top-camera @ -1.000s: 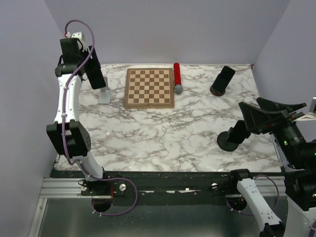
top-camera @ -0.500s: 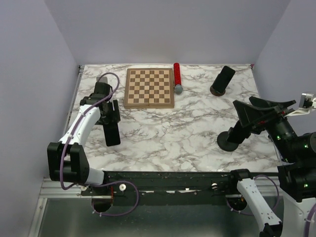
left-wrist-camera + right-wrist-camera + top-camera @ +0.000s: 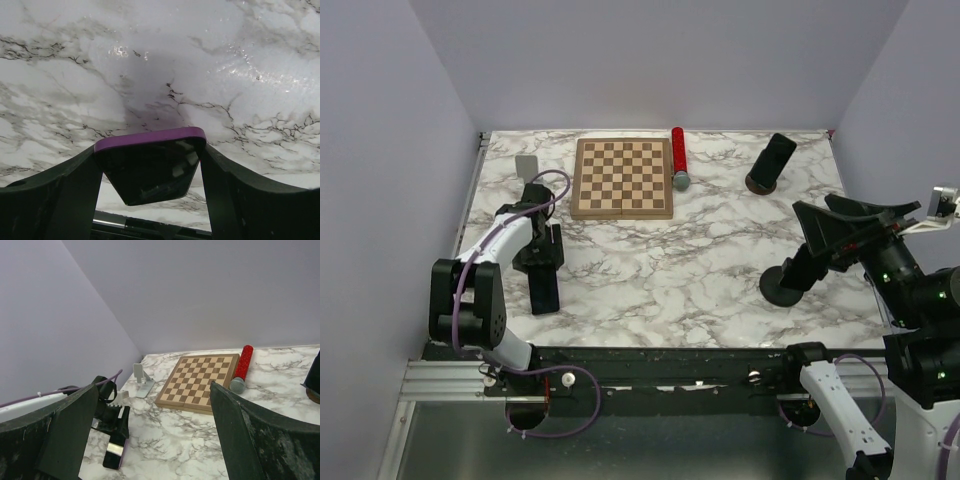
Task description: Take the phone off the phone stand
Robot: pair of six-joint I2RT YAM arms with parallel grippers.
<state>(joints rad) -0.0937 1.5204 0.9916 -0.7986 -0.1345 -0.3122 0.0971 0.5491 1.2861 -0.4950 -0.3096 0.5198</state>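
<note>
A wooden chessboard (image 3: 622,177) lies flat at the far side of a white, grey-veined marble counter (image 3: 670,260), squared to its back edge. Just to its right, a microphone (image 3: 679,158) with a red handle and grey head lies alongside, head toward the near side. Farther right, near the back corner, a dark slab (image 3: 775,158) leans tilted on a round brown base (image 3: 760,184). Plain lilac walls enclose the counter.

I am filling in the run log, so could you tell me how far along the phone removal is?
Done: the phone stand stands empty at the far left. In hand: the left gripper grips the phone low over the table, near its front-left edge. Left: set it down and let go; whether it already touches cannot be judged.
</note>
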